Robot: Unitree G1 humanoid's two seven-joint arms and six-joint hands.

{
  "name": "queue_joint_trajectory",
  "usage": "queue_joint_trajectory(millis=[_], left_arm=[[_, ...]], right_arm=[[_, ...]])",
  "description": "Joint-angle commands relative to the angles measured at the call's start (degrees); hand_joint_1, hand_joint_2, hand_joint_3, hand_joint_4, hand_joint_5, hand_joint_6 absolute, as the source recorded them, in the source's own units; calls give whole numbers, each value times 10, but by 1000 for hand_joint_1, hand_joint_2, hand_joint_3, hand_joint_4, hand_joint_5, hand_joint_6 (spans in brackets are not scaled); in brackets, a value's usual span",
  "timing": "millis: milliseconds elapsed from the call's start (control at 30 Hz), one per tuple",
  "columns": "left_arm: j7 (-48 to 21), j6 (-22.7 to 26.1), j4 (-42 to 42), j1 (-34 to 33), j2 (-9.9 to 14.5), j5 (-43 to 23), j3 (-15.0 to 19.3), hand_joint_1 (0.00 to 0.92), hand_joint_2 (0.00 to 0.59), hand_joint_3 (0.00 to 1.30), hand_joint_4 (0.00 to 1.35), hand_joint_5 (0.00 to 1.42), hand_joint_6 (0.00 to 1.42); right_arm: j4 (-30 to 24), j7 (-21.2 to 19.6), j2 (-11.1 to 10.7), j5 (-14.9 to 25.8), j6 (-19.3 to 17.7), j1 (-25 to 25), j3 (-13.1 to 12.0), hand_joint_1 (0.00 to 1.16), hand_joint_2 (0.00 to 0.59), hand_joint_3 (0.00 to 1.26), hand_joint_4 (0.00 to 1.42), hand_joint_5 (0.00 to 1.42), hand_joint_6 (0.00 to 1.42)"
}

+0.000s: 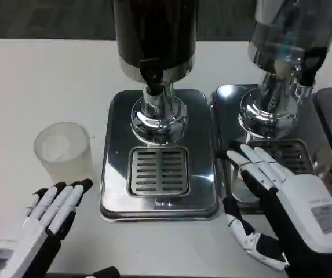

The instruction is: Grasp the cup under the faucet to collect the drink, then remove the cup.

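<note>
White table: the cup (62,152) stands just beyond the open left hand (47,217).

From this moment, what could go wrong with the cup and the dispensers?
1. The cup stands on the table left of the dark dispenser, not under its faucet. Drink released now would likely fall onto the drip grate.
2. The left hand lies open just short of the light-looking cup; a clumsy reach might push or tip it.
3. The right hand rests open over the second dispenser's tray and could bump it when moving.
</note>
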Motion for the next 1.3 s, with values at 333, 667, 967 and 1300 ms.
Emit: queue_joint_trajectory(millis=[333, 667, 967, 1300], left_arm=[[-8, 0, 9, -1, 7, -11, -2, 0, 115, 0, 0, 0, 0], [1, -18, 25, -7, 15, -30, 9, 0, 113, 0, 0, 0, 0], [22, -75, 64, -23, 17, -74, 33, 0, 112, 0, 0, 0, 0], [28, -95, 101, -56, 10, -129, 68, 0, 92, 0, 0, 0, 0]], right_arm=[[6, -1, -1, 14, -1, -6, -3, 474, 529, 177, 86, 86, 231], [1, -1, 12, 10, 9, -7, 3, 476, 530, 186, 86, 86, 231], [-7, 4, 25, 1, 24, -5, 9, 477, 530, 193, 94, 86, 231], [-10, 3, 26, 3, 25, -1, 9, 478, 530, 206, 96, 86, 243]])
